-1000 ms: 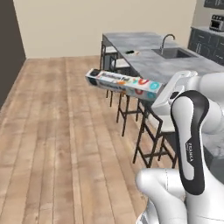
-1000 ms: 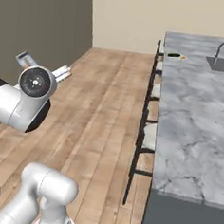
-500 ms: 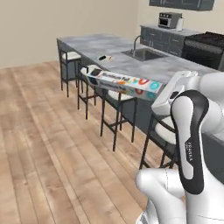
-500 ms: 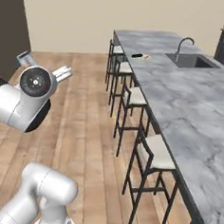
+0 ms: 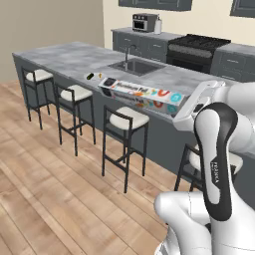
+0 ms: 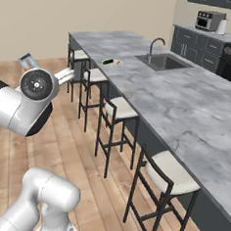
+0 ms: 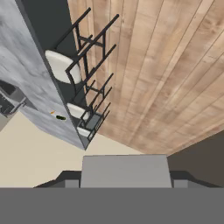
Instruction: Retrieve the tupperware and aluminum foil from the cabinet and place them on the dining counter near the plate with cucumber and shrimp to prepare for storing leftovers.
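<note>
My gripper (image 5: pixel 183 106) is shut on the right end of the aluminum foil (image 5: pixel 139 92), a long light-grey carton with red and teal marks. It hangs level in the air over the stools, in front of the dining counter (image 5: pixel 60 59). In the hand view the carton's grey end (image 7: pixel 124 171) sits between the fingers at the bottom. The plate with the dark green cucumber (image 5: pixel 91 76) lies near the counter's front edge, left of the carton; it also shows as the plate (image 6: pixel 111 62) and the cucumber (image 7: pixel 60 117). The tupperware is out of view.
Several black stools with white cushions (image 5: pixel 128 118) line the counter's near side over a wooden floor (image 5: pixel 45 184). A sink (image 5: pixel 132 66) with a faucet (image 6: pixel 155 42) is set in the counter. A stove (image 5: pixel 196 47) and a toaster oven (image 5: pixel 145 21) stand at the back wall.
The whole picture has shifted: the base has turned and driven, so the dining counter and stools now lie closer. The carton stays in the gripper as before.
</note>
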